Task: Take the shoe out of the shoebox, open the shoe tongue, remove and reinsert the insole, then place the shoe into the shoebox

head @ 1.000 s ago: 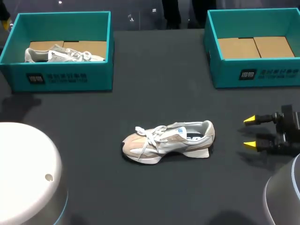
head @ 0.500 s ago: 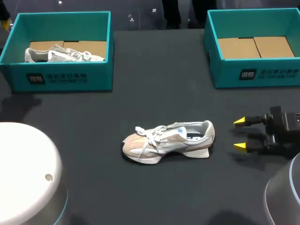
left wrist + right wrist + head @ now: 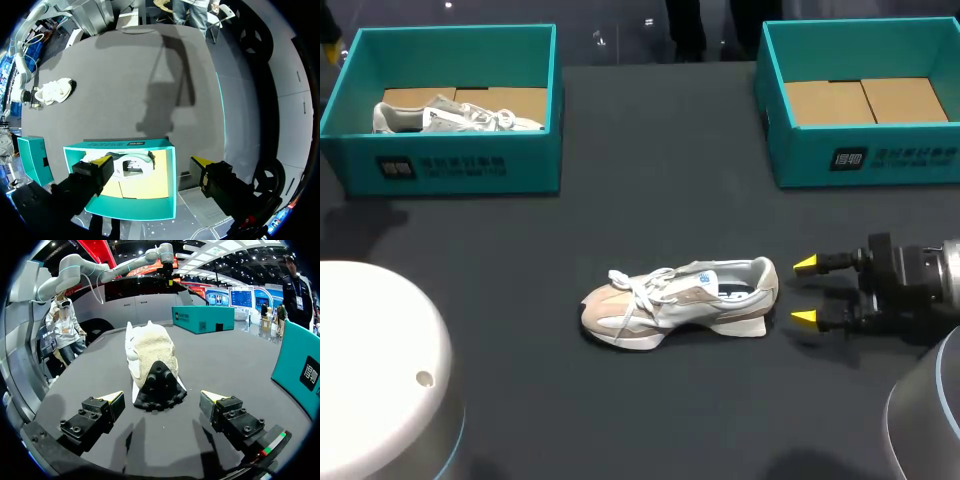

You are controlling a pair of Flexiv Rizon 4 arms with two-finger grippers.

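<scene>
Your shoe (image 3: 680,300) stands upright at the middle of the desk (image 3: 650,200), toe toward 9 o'clock and heel toward 3 o'clock. Your right fingers (image 3: 805,263) sit at 3 o'clock from the heel, near it but not touching. They are spread apart and hold nothing, and the right wrist view shows the heel ahead of the gap between them. Your left fingers (image 3: 102,161) hang apart and empty over the left shoebox (image 3: 450,168) at 10 o'clock, where a second shoe (image 3: 455,117) lies. The right shoebox (image 3: 865,160) stands at 2 o'clock.
</scene>
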